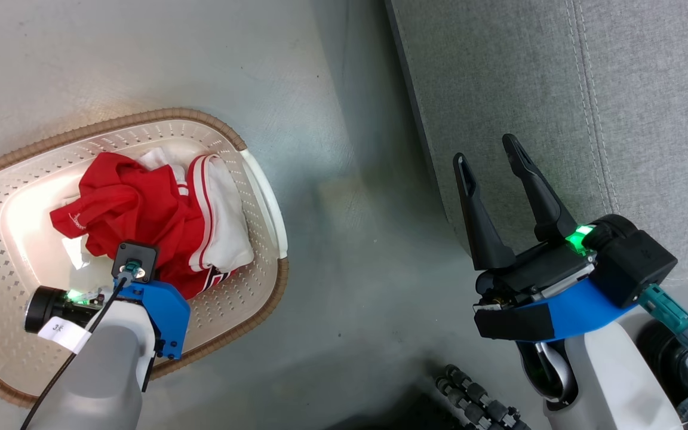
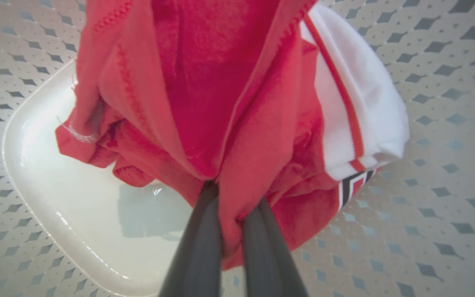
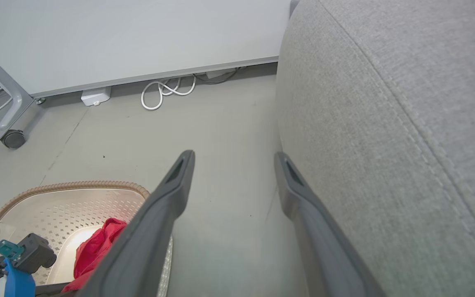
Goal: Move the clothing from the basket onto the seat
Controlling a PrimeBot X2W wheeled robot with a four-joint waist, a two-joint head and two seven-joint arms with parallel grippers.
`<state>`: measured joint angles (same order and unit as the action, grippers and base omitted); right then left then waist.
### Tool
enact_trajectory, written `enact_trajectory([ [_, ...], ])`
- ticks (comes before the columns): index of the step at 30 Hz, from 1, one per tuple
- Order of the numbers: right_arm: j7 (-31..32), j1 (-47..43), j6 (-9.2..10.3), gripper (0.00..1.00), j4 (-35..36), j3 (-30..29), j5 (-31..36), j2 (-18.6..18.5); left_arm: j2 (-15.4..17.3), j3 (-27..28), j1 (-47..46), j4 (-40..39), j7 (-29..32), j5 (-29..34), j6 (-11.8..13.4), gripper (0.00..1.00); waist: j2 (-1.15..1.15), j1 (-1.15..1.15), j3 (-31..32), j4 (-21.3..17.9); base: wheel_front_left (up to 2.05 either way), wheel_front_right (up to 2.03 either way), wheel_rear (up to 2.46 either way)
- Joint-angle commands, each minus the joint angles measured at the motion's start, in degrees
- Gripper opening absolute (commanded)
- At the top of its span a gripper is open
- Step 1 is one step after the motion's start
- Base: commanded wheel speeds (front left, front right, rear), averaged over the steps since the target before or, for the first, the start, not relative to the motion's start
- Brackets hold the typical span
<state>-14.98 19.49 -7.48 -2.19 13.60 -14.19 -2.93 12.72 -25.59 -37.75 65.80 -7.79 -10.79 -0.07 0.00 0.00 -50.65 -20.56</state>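
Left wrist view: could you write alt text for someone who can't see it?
The left hand is shut on a fold of red clothing with a white, red-striped panel, seen close up along its two dark fingers. Beneath lies the cream basket, its walls perforated and its floor glossy.

Smooth grey floor [image 3: 221,136] runs under a pale panel [image 3: 138,37] — coiled white cable [image 3: 165,88] along its base.

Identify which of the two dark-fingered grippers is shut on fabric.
The left gripper, down in the cream perforated plastic basket, pinches the red soft-fabric clothing; the right gripper stands open and empty beside the grey upholstered sofa.
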Motion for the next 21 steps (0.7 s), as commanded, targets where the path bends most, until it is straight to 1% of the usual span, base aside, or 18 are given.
enact_trajectory([
  [1,-0.3,0.7,-0.03,1.00,0.0,-0.1,0.0,0.1,0.0,-0.1,-1.0,0.3,-0.6,-0.4,-0.4,0.00,0.00,0.00,0.1,0.2,0.00,0.00,0.00],
  [21,-0.3,0.9,-0.03,1.00,-0.4,0.5,0.1,0.1,-0.9,-1.8,-2.2,3.5,-2.0,-1.7,-1.2,0.00,0.00,0.00,1.3,0.3,0.00,0.00,0.00],
])
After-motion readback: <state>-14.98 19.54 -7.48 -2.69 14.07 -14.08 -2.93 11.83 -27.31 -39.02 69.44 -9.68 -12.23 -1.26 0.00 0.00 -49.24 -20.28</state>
